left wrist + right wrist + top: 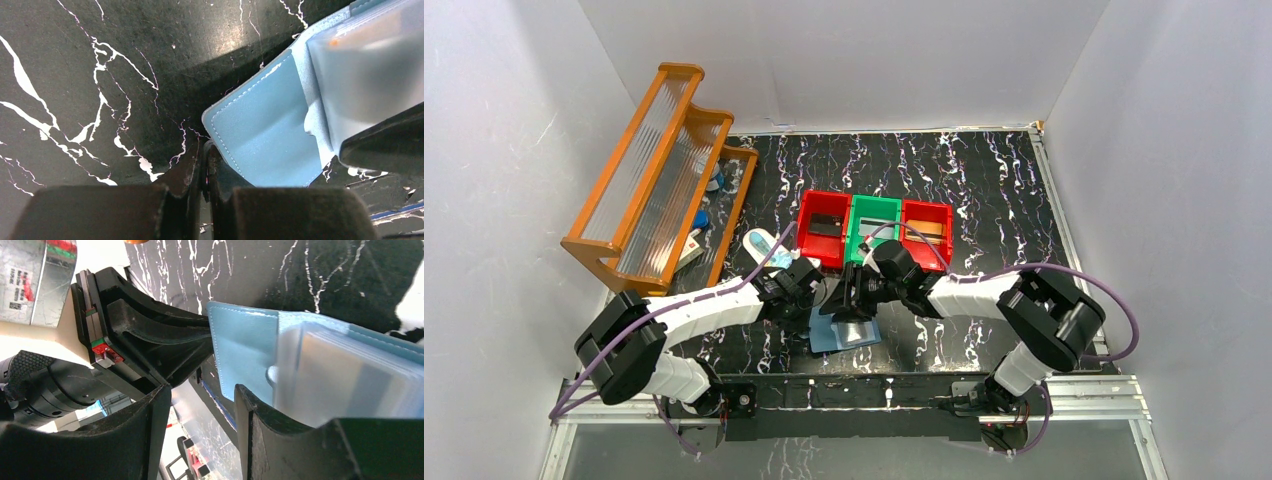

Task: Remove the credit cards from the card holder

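From above, the card holder lies open on the dark marbled surface, low in the middle of the frame, with both my hands meeting over it. My left hand comes in from the left and my right hand from the right. I think the main risk is that the whole holder lifts or slides when I pull. My left hand only has its far corner, so a tug on the sleeves could drag everything along.

In my left wrist view, my left hand is pressed together at the bottom centre, its tips against the corner of the blue flap. I cannot tell whether it pinches that edge or merely pins it down. At the upper right a frosted sleeve covers the credit cards, and a tan-orange tint shows through it. One of my right fingers crosses the sleeve's lower edge.

In my right wrist view, my right hand is about half spread and grips nothing. The holder's near corner sits in the gap, and one finger overlaps the stacked sleeves at the lower right. I could close on slippery plastic instead of a card.
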### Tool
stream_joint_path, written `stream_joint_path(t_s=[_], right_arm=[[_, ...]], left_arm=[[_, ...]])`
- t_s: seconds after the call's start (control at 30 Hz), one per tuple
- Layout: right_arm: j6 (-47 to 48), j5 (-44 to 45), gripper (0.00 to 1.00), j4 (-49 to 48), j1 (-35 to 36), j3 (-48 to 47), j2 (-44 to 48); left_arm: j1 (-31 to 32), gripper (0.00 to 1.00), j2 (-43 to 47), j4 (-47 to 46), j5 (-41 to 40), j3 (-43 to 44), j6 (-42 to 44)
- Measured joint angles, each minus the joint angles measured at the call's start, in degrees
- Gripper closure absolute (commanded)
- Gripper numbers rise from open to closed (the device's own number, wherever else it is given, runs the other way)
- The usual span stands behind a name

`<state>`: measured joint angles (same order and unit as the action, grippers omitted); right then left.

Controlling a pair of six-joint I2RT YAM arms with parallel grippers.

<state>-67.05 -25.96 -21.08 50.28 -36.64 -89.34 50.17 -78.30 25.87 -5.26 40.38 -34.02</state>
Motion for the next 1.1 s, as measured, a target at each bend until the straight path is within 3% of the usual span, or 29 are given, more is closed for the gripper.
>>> stream_joint_path(t_s=[0.3,0.37,0.53,0.7,1.1], right_arm=[[-2.86,-1.57,0.41,-5.6,0.83,0.0,-2.14],[-2.12,0.39,0.4,-2.58,0.85,-0.02,-0.52],[1.31,13.49,0.38,15.26,0.85,-1.42,8.98],[2.82,20.04,0.37,24.17,0.79,-1.97,12.5],[4.04,20.55,0.37,28.3,0.79,-1.97,8.79]], left_arm=[[-0.02,1.0,0.0,-0.55,-0.79,0.0,-0.98],[-0.02,1.0,0.0,-0.52,-1.05,0.0,-1.07],[-0.02,1.0,0.07,-0.55,-1.57,0.0,-1.07],[-0.02,1.0,0.2,-0.57,-1.57,0.0,-0.37],[-0.07,1.0,0.2,-0.59,-1.53,0.0,0.72]])
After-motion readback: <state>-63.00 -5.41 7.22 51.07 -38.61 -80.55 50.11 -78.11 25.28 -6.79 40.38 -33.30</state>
